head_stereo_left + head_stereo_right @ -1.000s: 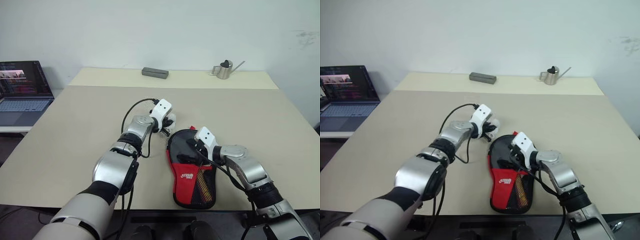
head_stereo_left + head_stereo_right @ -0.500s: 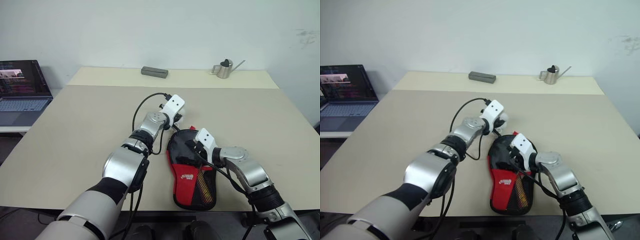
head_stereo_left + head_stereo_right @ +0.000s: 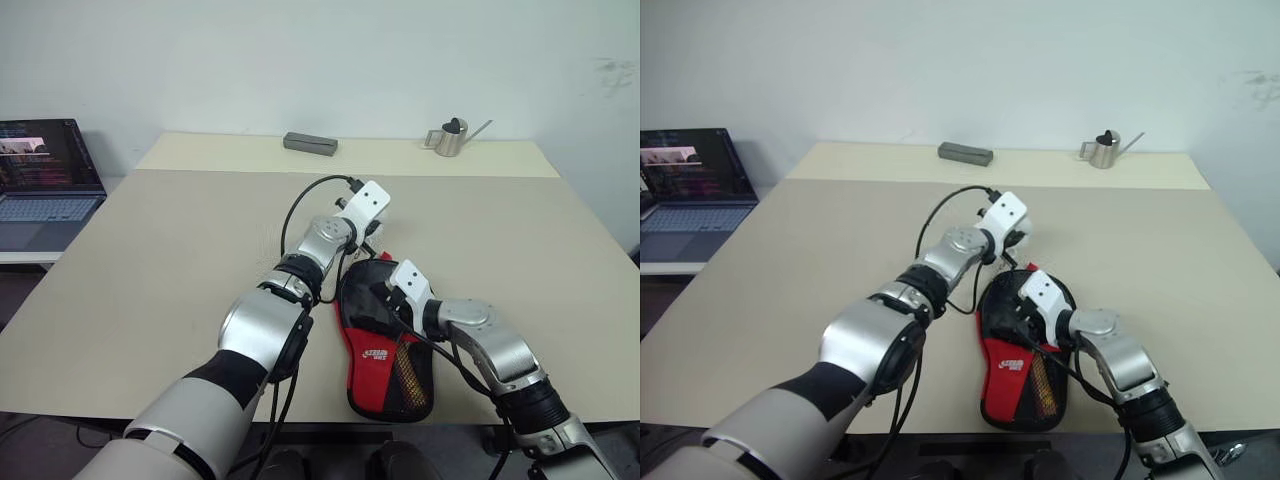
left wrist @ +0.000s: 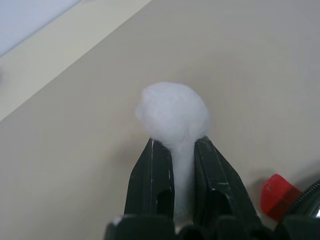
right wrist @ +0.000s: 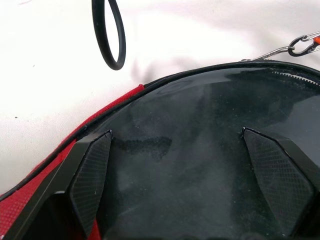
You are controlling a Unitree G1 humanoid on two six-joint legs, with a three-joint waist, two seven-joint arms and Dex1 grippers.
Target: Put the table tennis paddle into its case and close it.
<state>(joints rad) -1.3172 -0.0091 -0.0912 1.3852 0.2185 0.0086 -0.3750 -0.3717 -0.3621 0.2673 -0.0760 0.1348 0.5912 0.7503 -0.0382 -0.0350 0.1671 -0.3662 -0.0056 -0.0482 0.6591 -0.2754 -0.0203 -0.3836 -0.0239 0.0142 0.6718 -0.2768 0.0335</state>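
The case (image 3: 385,345) lies flat on the table near its front edge, black head pointing away from me, red mesh-pocket part toward me. My left gripper (image 4: 175,145) hovers just beyond the case's far end, shut on the white fluffy pom-pom (image 4: 174,111), which bulges out past the fingertips. My right gripper (image 5: 175,145) stands open over the case's black head (image 5: 200,115), its fingers (image 5: 90,175) spread wide on either side of it. A small metal clip (image 5: 300,45) shows at the case's rim. The table tennis paddle is hidden.
The tan table (image 3: 150,250) carries a grey block (image 3: 310,144) and a small metal watering can (image 3: 447,138) along the back edge. An open laptop (image 3: 45,180) sits on a lower surface to the left. A black cable loop (image 5: 107,30) hangs from the left arm.
My left gripper has carried the pom-pom to the right and upward, around the far end of the case. The right gripper has stayed open on the case's head.
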